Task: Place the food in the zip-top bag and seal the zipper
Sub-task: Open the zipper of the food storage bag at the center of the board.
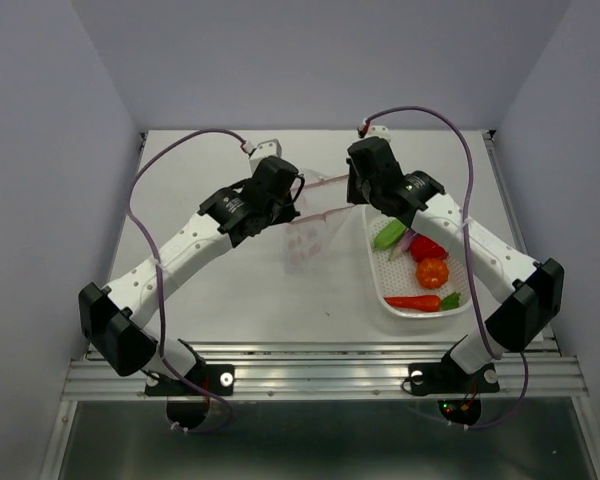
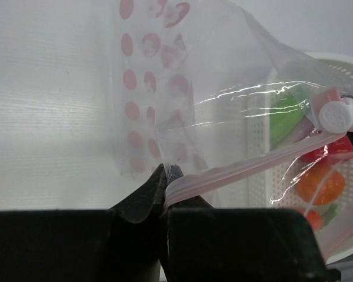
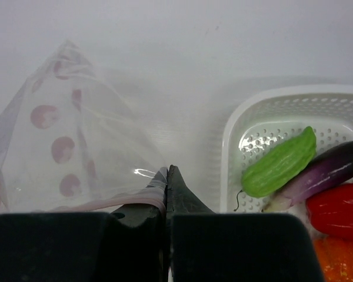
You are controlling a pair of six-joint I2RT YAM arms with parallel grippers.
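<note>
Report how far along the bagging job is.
Done: the left pincer and right pincer each pinch the zip-top bag at its mouth edge, by the pink zipper.
In hand: the bag is held up between them.
Left: the green pod, eggplant, red pepper, pumpkin and carrot all lie in the white basket; nothing is bagged or sealed.

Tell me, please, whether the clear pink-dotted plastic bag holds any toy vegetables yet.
Empty: the green pod, purple eggplant, red pepper, orange pumpkin and carrot all lie in the white perforated basket, outside the bag.
</note>
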